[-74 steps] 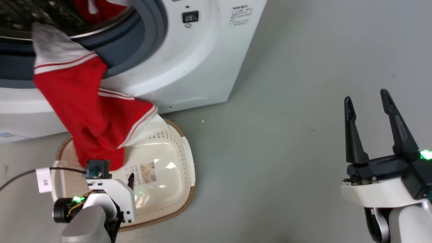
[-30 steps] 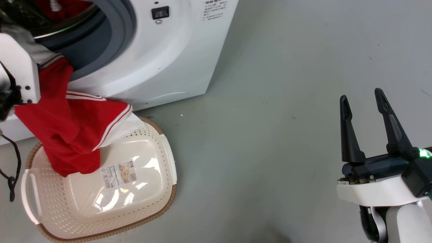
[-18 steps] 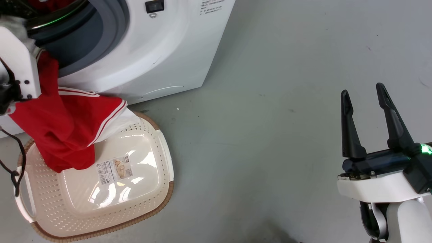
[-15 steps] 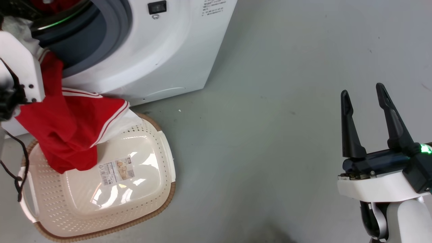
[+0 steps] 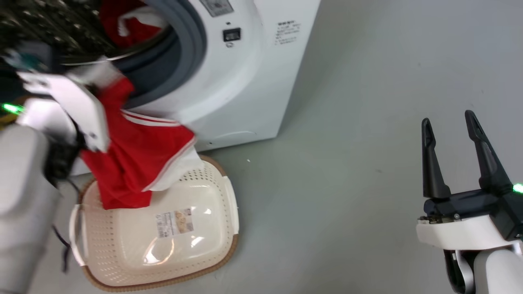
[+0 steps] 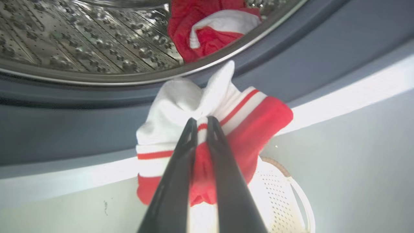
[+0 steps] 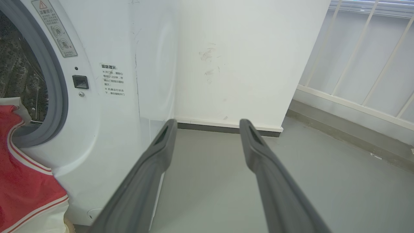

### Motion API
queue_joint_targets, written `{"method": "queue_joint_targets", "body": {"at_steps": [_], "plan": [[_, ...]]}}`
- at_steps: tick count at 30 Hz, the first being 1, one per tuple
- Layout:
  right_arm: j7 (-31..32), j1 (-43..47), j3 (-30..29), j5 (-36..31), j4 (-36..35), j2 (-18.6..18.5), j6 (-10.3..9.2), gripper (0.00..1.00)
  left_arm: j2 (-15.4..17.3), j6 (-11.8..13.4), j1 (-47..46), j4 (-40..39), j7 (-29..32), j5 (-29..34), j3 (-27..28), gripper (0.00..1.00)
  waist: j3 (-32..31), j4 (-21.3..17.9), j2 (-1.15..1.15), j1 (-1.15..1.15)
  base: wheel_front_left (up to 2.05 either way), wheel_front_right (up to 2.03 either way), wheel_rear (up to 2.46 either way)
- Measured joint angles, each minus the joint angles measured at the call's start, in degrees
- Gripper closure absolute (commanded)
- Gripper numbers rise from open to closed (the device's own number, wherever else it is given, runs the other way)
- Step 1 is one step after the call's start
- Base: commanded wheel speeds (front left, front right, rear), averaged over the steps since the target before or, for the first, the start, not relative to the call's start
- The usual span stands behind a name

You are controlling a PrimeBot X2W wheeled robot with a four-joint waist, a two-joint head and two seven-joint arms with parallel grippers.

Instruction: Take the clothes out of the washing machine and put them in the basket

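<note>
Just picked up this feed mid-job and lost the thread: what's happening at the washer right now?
The left pincer is shut on a red and white garment draped over the washing machine's door gasket, its lower end hanging over the basket below. A second red garment lies inside the drum. The right pincer is open, holding nothing, off to the side above the floor.
</note>
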Motion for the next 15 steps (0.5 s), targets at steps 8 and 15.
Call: {"method": "queue_joint_targets", "body": {"at_steps": [8, 15], "plan": [[0.00, 1.83, 0.49, -0.57, 0.04, 0.00, 0.00, 0.00, -1.29, -1.14, 13.44, -6.43, 0.84, -3.04, -2.74, 1.00, -4.08, 2.91, 0.00, 0.00, 0.00, 0.00, 0.00], [0.00, 1.82, 1.48, -0.57, -0.35, 0.00, 0.00, 0.00, -3.15, -1.70, 20.76, -5.35, 2.94, -4.08, -6.53, 1.00, -3.03, 2.27, 0.00, 0.00, 0.00, 0.00, 0.00]]}}
